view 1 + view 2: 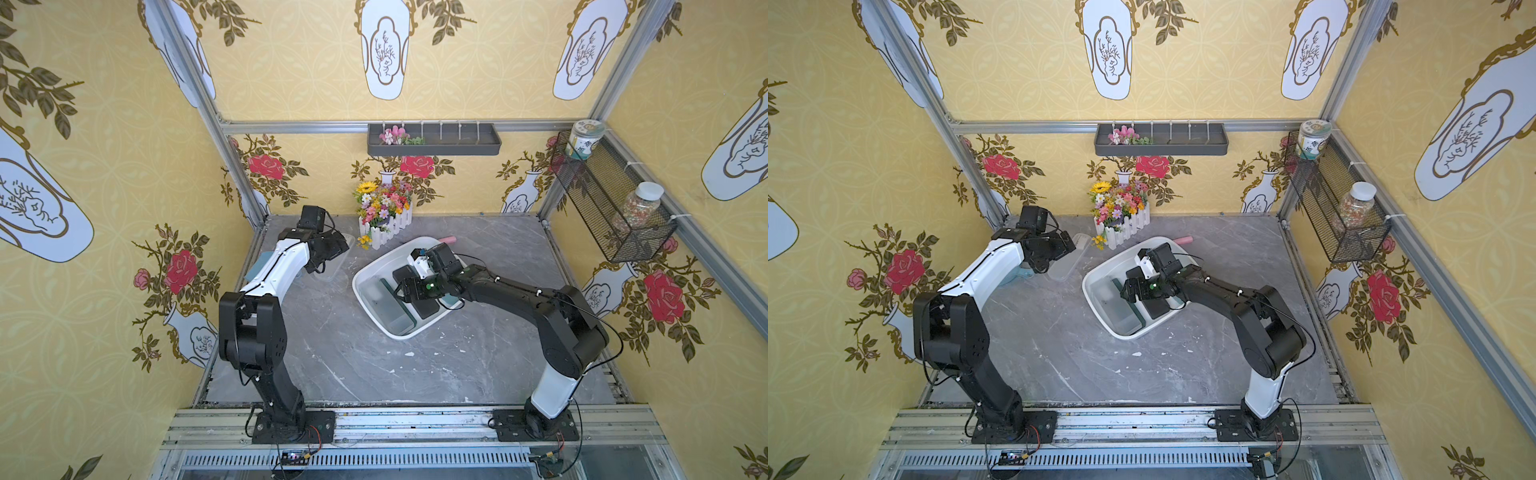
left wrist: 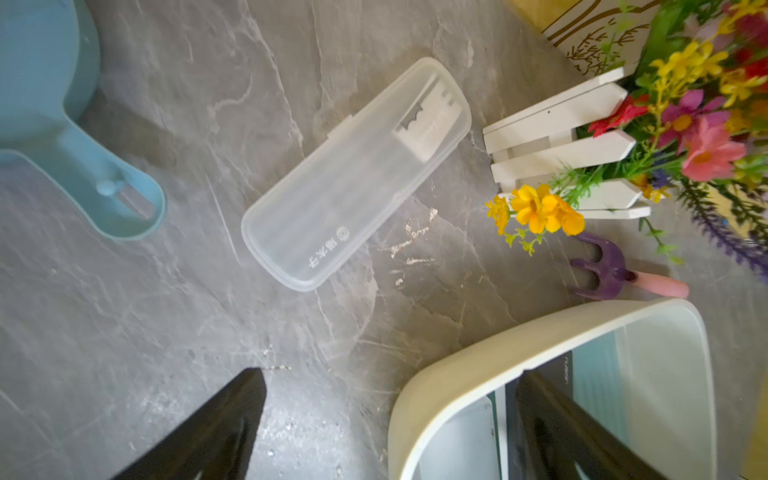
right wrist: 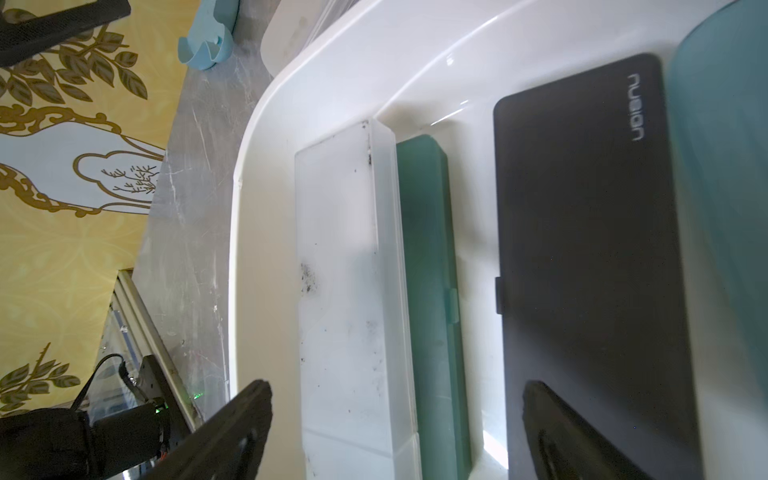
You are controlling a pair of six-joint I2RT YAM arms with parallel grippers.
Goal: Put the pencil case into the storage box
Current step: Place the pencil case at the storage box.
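Note:
A clear frosted pencil case (image 2: 357,174) lies flat on the grey table, also seen in a top view (image 1: 1068,261), left of the storage box (image 1: 358,291). My left gripper (image 2: 390,382) hovers open above the table between that case and the box's rim (image 2: 457,374), holding nothing. The white storage box (image 3: 257,124) holds a frosted white case (image 3: 345,270), a green case (image 3: 432,266) and a black case (image 3: 582,249), side by side. My right gripper (image 3: 397,395) hangs open over them inside the box (image 1: 1090,286), empty.
A light blue scoop (image 2: 62,124) lies left of the clear case. A flower pot with a white fence (image 1: 384,220) stands behind it, with a purple fork with a pink handle (image 2: 615,274) beside the box. A grey wall tray (image 1: 434,143) and a wire basket (image 1: 611,208) hang higher up.

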